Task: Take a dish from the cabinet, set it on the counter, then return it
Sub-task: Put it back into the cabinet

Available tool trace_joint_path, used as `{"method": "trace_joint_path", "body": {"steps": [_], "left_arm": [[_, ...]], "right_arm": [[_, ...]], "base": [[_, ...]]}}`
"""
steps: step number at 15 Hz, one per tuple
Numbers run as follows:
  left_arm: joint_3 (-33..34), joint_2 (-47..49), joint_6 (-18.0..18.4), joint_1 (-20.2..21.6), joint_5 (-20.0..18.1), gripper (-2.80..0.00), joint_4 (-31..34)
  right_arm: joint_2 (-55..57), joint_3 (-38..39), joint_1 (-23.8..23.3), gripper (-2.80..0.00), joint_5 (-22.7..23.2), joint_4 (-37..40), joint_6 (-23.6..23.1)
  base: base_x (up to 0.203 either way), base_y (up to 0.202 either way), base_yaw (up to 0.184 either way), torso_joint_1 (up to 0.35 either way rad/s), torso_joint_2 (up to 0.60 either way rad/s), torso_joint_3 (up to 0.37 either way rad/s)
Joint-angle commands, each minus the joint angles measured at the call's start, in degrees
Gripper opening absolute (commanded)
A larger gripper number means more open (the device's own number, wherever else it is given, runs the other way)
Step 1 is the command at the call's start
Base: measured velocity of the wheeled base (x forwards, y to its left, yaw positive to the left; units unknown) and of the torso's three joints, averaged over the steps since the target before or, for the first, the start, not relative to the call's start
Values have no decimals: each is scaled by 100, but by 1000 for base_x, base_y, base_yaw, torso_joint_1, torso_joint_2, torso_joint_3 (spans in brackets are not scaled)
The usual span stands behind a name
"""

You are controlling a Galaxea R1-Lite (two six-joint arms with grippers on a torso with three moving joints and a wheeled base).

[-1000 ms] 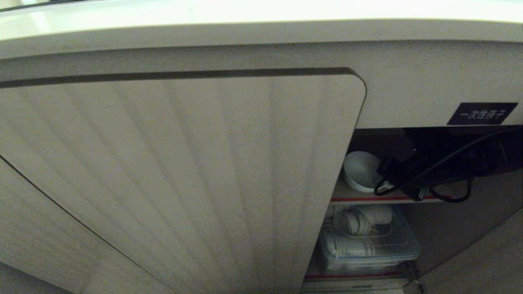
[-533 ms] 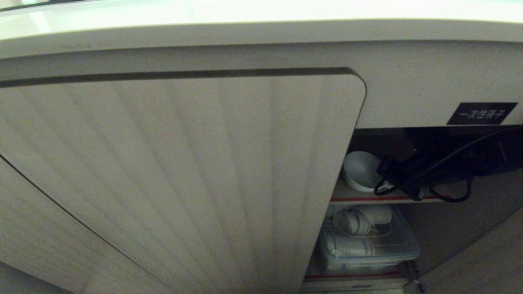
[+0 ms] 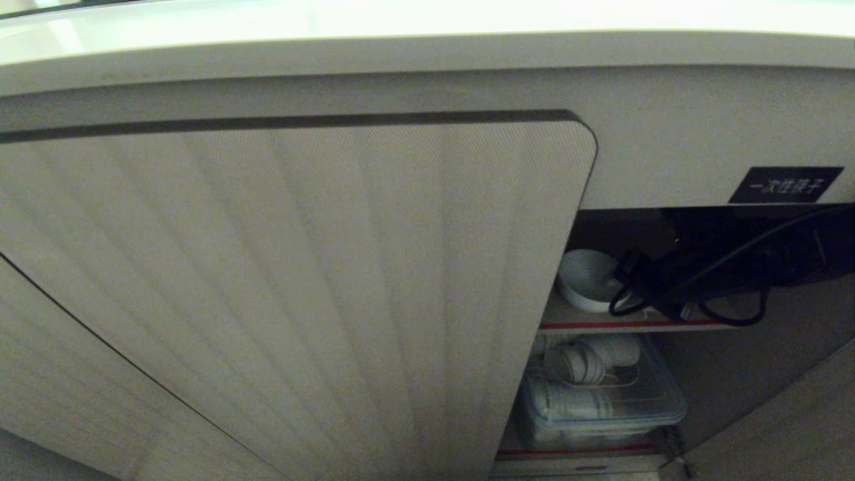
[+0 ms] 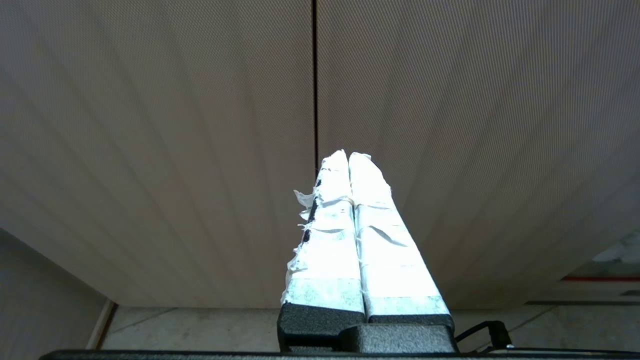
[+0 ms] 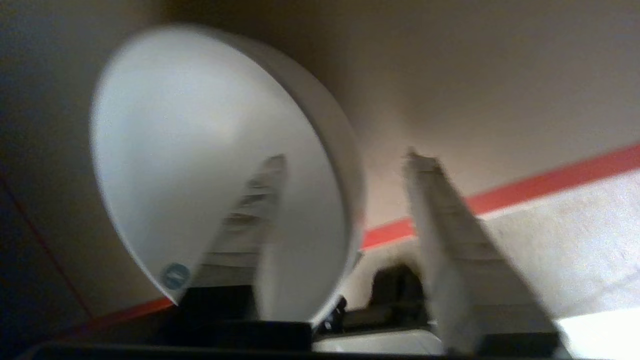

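The dish [image 3: 586, 280], a small white bowl, lies tilted on the cabinet's upper shelf [image 3: 588, 325], just right of the ribbed door [image 3: 300, 280]. My right gripper [image 3: 634, 294] reaches into the cabinet opening at the dish's rim. In the right wrist view the right gripper [image 5: 347, 157] is open. One taped finger [image 5: 250, 210] is inside the dish [image 5: 190, 140], the other finger [image 5: 450, 225] stands clear outside the rim. My left gripper [image 4: 348, 155] is shut and empty, parked facing closed ribbed doors. The counter [image 3: 401, 20] runs along the top.
On the lower shelf a clear plastic bin [image 3: 661, 401] holds stacked white dishes. A black label [image 3: 785, 185] sits above the opening. The swung-open door [image 3: 788, 427] stands at the lower right. A black cable [image 3: 741, 314] hangs under my right arm.
My right gripper's fingers have spread apart, letting go of the dish's rim. The dish has settled slightly on the shelf. The left arm has kept still.
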Motion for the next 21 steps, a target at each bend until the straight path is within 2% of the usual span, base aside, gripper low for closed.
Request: {"method": "trace_joint_path", "body": {"steps": [1,4,8,11,14,17,21], "left_arm": [[-1,-2,-4,8,4,-280,-8],[-1,-2,-4,1,4,-280,0],[-1,-2,-4,9,4,-280,-8],[1,-2,-4,1,4,-280,-1],[-1,-2,-4,9,6,-280,0],[-1,-2,-4,1,4,-280,-8],[-1,-2,-4,1,4,-280,0]], "right_arm": [[49,-116,3,0,4,-52,25],[89,-116,20,0,-391,-158,51],[46,-82,20,0,-400,-215,25],[-11,-19,29,0,-409,-585,-19],[-132,228,47,0,-411,-948,-364],[-242,514,70,0,-656,-1499,-623],[-455,1150,118,0,-820,-2351,-1355]], "base": [[0,0,0,0,0,0],[0,0,0,0,0,0],[0,0,0,0,0,0],[0,0,0,0,0,0],[0,0,0,0,0,0],[0,0,0,0,0,0],[0,0,0,0,0,0]]}}
